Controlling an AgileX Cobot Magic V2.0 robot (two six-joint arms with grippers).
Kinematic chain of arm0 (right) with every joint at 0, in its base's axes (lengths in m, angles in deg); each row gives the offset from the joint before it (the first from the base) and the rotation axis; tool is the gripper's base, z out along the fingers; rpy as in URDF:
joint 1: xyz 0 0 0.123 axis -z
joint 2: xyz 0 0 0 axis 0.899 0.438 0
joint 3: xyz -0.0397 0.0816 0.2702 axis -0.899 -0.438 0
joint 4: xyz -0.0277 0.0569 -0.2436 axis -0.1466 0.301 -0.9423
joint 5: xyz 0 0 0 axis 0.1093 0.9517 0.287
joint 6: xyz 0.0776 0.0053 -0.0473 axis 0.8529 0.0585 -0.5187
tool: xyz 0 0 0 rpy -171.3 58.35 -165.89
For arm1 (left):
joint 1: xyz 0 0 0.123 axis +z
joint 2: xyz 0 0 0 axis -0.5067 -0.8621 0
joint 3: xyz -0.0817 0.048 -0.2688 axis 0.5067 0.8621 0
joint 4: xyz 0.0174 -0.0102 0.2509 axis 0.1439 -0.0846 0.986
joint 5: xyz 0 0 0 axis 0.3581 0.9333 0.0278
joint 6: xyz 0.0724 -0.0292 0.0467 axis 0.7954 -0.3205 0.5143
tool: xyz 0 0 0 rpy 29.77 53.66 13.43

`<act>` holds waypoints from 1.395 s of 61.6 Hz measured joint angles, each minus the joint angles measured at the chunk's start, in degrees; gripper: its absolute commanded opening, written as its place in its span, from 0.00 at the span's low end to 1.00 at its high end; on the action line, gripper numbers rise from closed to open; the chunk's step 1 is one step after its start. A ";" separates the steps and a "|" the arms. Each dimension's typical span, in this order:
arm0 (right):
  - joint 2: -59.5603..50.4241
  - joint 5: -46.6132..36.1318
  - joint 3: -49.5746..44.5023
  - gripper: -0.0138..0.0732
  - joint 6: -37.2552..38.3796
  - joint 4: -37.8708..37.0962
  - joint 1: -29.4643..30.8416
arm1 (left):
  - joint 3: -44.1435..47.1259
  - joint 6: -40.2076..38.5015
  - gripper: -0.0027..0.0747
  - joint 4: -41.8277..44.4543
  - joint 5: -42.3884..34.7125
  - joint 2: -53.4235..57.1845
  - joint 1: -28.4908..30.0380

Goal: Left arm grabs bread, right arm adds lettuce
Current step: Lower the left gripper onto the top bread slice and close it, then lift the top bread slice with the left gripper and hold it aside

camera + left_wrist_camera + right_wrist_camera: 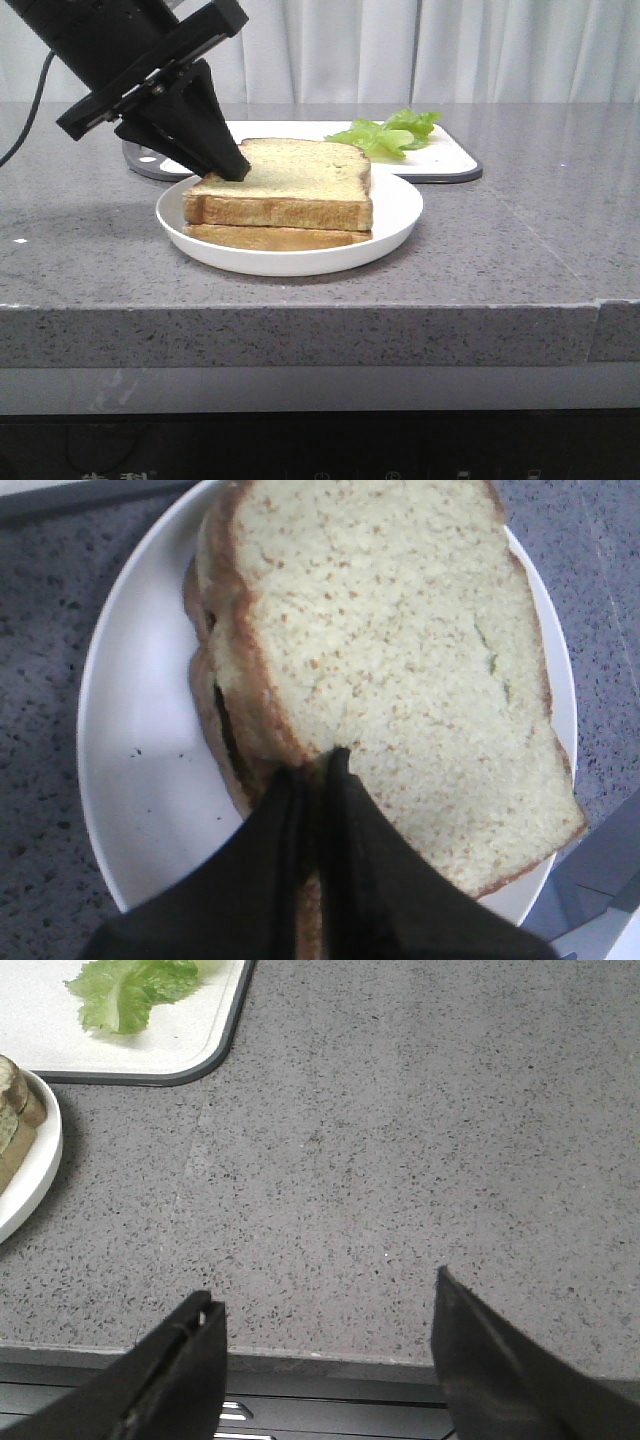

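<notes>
Step in hand: left arm grabbing the bread. Left gripper (232, 168) sits at the near-left corner of the top slice, the bread (290, 180), which lies stacked on a thinner second slice (270, 237) in the white plate (400, 215). In the left wrist view the two black fingers (355, 840) are pressed nearly together right at the crust edge (looks like a pinch on the crust, but the contact is partly hidden, so I cannot tell for sure that it holds). The bread is not lifted; it rests flat on the lower slice.

Right gripper (325, 1360) hangs over bare counter (400, 1160), jaws wide apart, holding nothing. Lettuce (390, 133) lies on the white cutting board (450, 158) behind the plate, untouched.

Next, by my read: the left arm must lift the top slice clear without tearing the crust, then the right arm reaches for the lettuce.
</notes>
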 measured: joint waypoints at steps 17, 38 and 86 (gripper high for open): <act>0.00 0.00 0.00 0.70 0.00 0.09 0.00 | -0.08 0.00 0.01 0.48 1.10 4.76 0.00; 0.00 0.00 0.00 0.70 0.00 0.09 0.00 | 4.61 0.00 0.01 0.81 4.67 21.27 6.89; 31.10 -0.40 15.58 0.70 -17.32 21.86 0.00 | 21.55 0.33 0.01 1.41 4.99 43.00 19.00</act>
